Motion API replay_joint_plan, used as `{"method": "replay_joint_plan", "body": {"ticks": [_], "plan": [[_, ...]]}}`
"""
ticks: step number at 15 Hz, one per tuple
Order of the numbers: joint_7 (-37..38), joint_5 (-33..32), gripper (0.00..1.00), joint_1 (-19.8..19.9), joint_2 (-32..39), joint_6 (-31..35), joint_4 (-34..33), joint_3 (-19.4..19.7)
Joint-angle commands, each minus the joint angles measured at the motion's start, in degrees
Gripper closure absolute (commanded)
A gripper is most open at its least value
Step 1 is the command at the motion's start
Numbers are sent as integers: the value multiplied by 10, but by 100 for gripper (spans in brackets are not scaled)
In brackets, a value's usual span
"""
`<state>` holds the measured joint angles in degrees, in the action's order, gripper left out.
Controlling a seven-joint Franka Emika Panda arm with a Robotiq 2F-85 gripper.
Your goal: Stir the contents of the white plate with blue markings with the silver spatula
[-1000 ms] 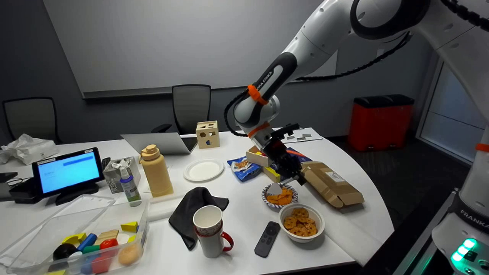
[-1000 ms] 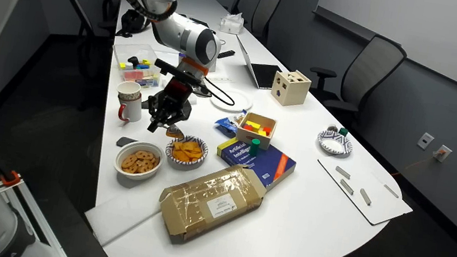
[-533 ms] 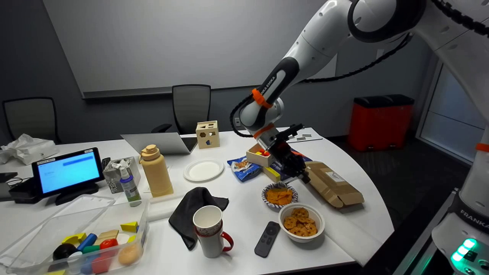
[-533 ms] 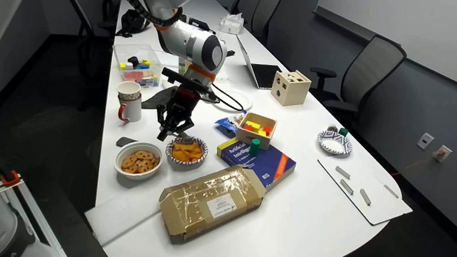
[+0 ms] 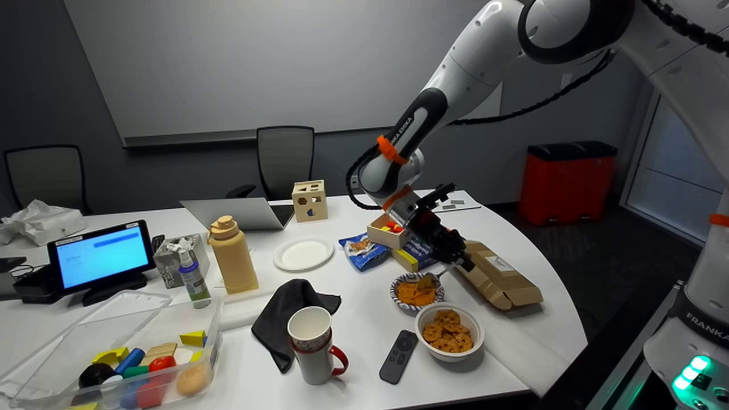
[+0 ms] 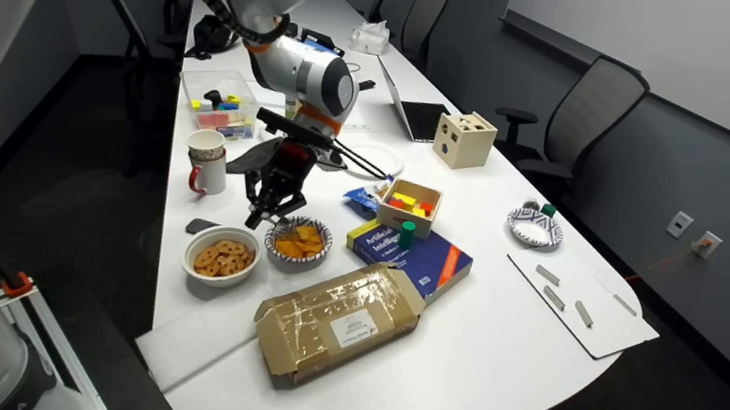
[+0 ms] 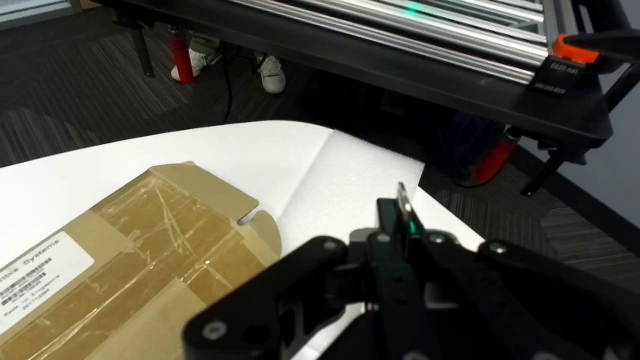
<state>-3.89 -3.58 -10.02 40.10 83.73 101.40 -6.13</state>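
Note:
The white plate with blue markings, a patterned bowl (image 5: 397, 300), stands on the table in both exterior views (image 6: 294, 259) and holds orange chips (image 5: 414, 294). My gripper (image 5: 462, 263) is above and beside its rim, shut on the handle of the silver spatula (image 5: 446, 270). The spatula slants down from the fingers into the bowl. Its blade shows at the bowl's rim, by the chips. In an exterior view the gripper (image 6: 260, 216) is close to the rim. In the wrist view the handle's end (image 7: 404, 202) sticks out between the fingertips (image 7: 400, 220).
A white bowl of round crackers (image 5: 450, 356) stands close to the patterned bowl. A cardboard box (image 5: 498, 276), a book (image 6: 424, 272), a wooden tray of blocks (image 6: 406, 222) and a blue snack bag (image 5: 364, 256) lie around. A remote (image 5: 398, 356) and stacked cups (image 5: 316, 359) are nearby.
The spatula blade has gone from raised over the chips to down among them. The gripper has moved a little toward the cardboard box. The blade now shows at the rim.

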Motion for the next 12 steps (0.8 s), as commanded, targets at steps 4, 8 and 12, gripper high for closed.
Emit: {"method": "replay_joint_plan", "body": {"ticks": [4, 8, 12], "plan": [[-17, 9, 99, 1, 5, -39, 8, -21], [13, -6, 99, -11, -6, 35, 18, -16], [30, -26, 99, -13, -6, 86, 16, -6]]}}
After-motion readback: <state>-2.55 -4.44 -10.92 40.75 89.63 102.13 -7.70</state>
